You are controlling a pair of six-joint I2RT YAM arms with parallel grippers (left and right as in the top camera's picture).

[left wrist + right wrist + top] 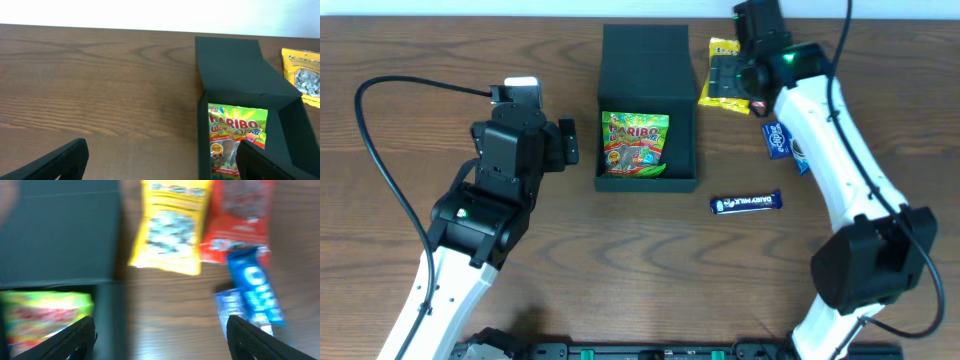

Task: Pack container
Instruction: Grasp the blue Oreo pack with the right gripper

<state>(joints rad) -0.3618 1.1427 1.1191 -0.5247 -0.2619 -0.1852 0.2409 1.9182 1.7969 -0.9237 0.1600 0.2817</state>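
The container (648, 60) is a dark green-black box at mid table, its flap lid open toward the back. A Haribo packet (635, 145) lies inside. My left gripper (560, 145) is open and empty just left of the box. In the left wrist view it (162, 165) hovers over bare wood, with the box (240, 75) and Haribo packet (237, 130) to its right. My right gripper (728, 78) is open and empty over a yellow snack packet (720, 90) right of the box. In the blurred right wrist view it (160, 340) spans bare wood between the box (60, 230) and the blue packets (255, 290).
A red packet (240, 215) lies beside the yellow one (170, 230). Blue Oreo packets (782, 140) lie right of the box. A Dairy Milk bar (747, 203) lies in front of them. The left arm's black cable (380, 150) loops over the left of the table.
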